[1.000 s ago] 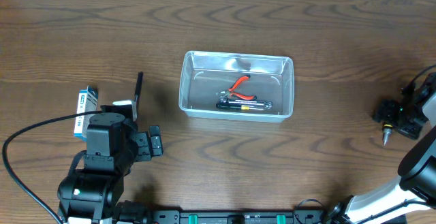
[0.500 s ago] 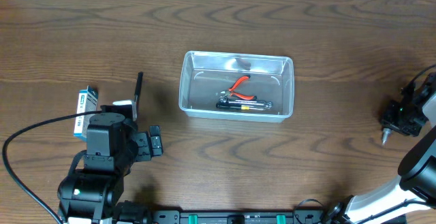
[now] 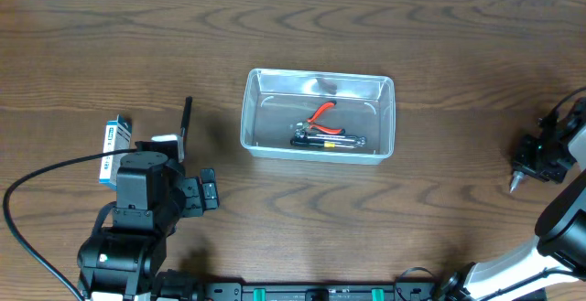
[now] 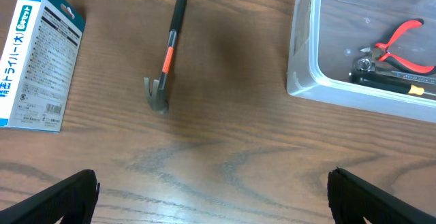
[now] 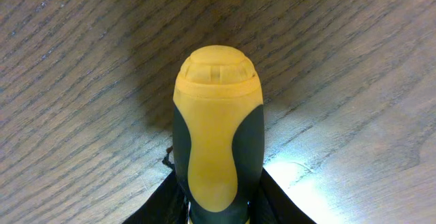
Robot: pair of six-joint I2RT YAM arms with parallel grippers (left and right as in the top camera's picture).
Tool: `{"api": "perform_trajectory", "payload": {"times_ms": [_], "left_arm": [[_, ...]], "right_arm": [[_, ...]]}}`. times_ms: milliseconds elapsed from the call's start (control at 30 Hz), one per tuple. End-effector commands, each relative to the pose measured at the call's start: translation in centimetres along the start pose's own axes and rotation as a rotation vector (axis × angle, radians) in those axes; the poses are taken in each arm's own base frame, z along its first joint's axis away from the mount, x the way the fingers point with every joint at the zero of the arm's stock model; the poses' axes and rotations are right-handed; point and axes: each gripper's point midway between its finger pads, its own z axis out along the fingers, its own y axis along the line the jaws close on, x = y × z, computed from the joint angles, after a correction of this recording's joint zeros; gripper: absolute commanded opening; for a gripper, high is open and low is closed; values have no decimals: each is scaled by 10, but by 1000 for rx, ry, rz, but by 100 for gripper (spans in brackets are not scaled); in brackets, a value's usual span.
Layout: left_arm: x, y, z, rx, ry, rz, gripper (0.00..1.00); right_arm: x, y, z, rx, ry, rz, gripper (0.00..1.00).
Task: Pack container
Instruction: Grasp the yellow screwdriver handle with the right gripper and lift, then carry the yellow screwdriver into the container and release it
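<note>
The container [image 3: 247, 118] is a clear rectangular bin at the table's middle. Inside it lie red-handled pliers [image 3: 322, 111] and a black tool [image 3: 328, 140]. At the far right, my right gripper [image 3: 540, 157] is shut on a screwdriver [image 5: 218, 122] with a yellow-and-black handle. Its metal tip [image 3: 515, 186] points toward the near edge. In the left wrist view my left gripper [image 4: 211, 180] stands wide open over bare wood, holding nothing. A small hammer [image 4: 167, 54] lies ahead of it, with the container [image 4: 300, 54] to its right.
A blue-and-white box [image 3: 113, 138] lies at the left, next to the left arm [image 3: 137, 191]. The hammer [image 3: 186, 123] lies between that box and the container. A black cable [image 3: 46, 175] loops over the table's left front.
My right gripper's fingers have closed onto the screwdriver handle. The left arm has not moved.
</note>
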Motion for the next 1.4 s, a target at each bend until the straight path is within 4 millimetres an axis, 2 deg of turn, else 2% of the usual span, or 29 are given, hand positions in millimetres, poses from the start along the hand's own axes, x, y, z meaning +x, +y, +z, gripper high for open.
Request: {"api": "perform_trajectory", "payload": {"times_ms": [0, 167, 300, 367, 500, 600, 700, 800, 967, 1100, 1200, 1367], "left_arm": [[-6, 0, -5, -5, -18, 1, 98], [-6, 0, -5, -5, -18, 1, 98], [-6, 0, -5, -5, -18, 1, 98], [-6, 0, -5, -5, -18, 1, 98], [-6, 0, -5, -5, -18, 1, 98], [-6, 0, -5, -5, -18, 1, 98], [-6, 0, -5, -5, -18, 1, 98], [-6, 0, -5, -5, -18, 1, 98], [-6, 1, -5, -5, -17, 1, 98], [-6, 1, -5, -5, -17, 1, 98], [-6, 0, -5, -5, -18, 1, 98], [-6, 0, -5, -5, -18, 1, 98]], "right_arm": [[5, 19, 14, -113, 26, 0, 1], [-3, 47, 4, -195, 8, -69, 1], [-17, 75, -19, -205, -15, -184, 1], [-26, 98, -37, -211, -39, -279, 1], [-38, 153, -80, -229, -106, -487, 1], [-36, 206, -116, -250, -163, -697, 1], [-19, 260, -145, -271, -210, -985, 1], [10, 310, -161, -260, -259, -1290, 1], [61, 376, -166, -268, -332, -1638, 1], [87, 406, -154, -293, -339, -1778, 1], [106, 413, -132, -329, -269, -1854, 1], [121, 411, -87, -330, -122, -1868, 1]]}}
